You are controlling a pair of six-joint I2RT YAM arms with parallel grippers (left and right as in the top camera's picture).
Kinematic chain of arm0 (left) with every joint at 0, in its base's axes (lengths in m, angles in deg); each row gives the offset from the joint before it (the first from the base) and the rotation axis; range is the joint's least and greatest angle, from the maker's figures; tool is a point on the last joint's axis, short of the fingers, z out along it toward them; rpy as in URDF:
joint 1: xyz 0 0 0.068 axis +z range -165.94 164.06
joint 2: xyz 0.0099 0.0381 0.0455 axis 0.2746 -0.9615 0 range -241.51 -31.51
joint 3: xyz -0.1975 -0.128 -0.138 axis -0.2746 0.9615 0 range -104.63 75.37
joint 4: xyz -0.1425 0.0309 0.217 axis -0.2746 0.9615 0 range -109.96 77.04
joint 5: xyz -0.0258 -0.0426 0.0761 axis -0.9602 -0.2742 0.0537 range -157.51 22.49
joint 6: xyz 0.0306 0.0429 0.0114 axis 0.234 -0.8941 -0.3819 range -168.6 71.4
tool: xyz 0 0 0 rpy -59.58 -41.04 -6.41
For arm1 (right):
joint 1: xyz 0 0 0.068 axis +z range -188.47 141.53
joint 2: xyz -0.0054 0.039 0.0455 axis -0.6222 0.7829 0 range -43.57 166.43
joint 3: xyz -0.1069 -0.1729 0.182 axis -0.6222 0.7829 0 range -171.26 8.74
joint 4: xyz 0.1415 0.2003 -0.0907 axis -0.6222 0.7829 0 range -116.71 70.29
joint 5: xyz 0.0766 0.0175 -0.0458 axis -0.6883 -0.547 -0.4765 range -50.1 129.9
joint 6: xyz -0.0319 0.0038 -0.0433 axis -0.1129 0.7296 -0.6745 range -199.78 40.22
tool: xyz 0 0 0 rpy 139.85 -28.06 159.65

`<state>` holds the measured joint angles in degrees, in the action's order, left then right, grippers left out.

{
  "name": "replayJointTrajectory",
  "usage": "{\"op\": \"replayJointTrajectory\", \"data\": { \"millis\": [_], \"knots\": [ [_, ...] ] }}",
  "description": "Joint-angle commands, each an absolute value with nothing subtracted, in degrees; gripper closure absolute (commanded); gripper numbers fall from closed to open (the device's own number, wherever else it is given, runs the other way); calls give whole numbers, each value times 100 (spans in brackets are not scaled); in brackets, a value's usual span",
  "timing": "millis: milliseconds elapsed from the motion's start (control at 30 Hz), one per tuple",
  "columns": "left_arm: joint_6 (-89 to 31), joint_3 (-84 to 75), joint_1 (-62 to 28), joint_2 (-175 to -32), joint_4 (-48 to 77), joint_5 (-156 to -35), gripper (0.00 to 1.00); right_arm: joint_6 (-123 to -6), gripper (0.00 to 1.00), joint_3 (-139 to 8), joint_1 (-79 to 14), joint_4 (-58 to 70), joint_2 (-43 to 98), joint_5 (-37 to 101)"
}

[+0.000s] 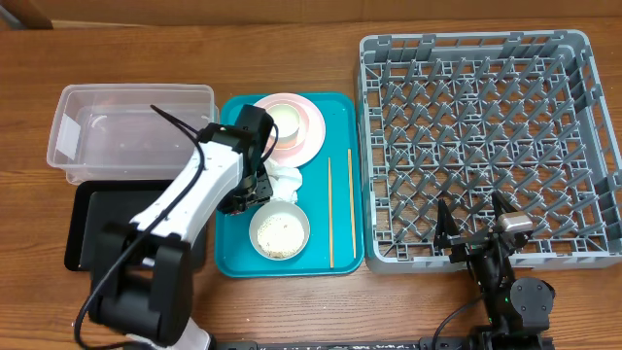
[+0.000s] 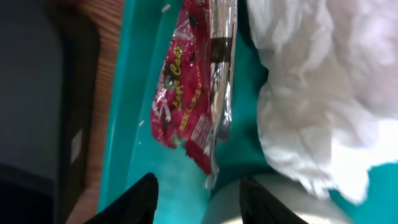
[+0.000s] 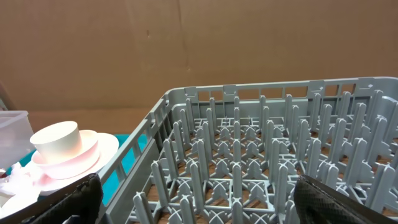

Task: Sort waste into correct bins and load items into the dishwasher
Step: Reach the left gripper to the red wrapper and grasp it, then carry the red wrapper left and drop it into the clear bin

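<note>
My left gripper [image 1: 249,194] is open and low over the teal tray [image 1: 340,117], just above the red snack wrapper [image 2: 186,106]; its fingers [image 2: 199,199] hold nothing. Crumpled white tissue [image 1: 285,179] lies right of the wrapper and also fills the right of the left wrist view [image 2: 311,93]. A white bowl [image 1: 280,231] with rice scraps stands at the tray's front. A cream cup [image 1: 284,119] sits on pink dishes [image 1: 309,136] at the back. Chopsticks [image 1: 330,209] lie along the tray's right side. My right gripper [image 1: 476,222] is open over the grey rack's [image 1: 486,146] front edge.
The clear tub [image 1: 131,126] stands at the back left. The black tray [image 1: 92,228] lies in front of it, partly under my left arm. The right wrist view shows the rack's pegs [image 3: 249,155], the cup [image 3: 56,140] and a brown wall behind.
</note>
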<state>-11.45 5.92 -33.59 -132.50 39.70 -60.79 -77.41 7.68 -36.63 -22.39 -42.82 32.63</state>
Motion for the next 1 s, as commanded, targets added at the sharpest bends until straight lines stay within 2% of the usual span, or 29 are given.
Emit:
{"op": "replayJointTrajectory", "data": {
  "millis": [0,300,433,500,733,967],
  "knots": [
    [-1397,627,-3392,-13564,3839,-5959,56,-7721,0,829,-3695,-2270,-4308,3250],
    [-1397,627,-3392,-13903,3677,-5605,60,-7721,0,829,-3695,-2268,-4308,3250],
    [-1397,627,-3392,-13901,3684,-5594,77,-7721,0,829,-3695,-2268,-4308,3250],
    [-1397,627,-3392,-13901,3710,-5596,96,-7721,0,829,-3695,-2268,-4308,3250],
    [-1392,290,-3392,-13779,4259,-5611,96,-7721,0,829,-3695,-2268,-4308,3250],
    [-1401,-1102,-3390,-13140,4943,-5614,96,-7721,0,829,-3695,-2268,-4308,3250]
  ]
}}
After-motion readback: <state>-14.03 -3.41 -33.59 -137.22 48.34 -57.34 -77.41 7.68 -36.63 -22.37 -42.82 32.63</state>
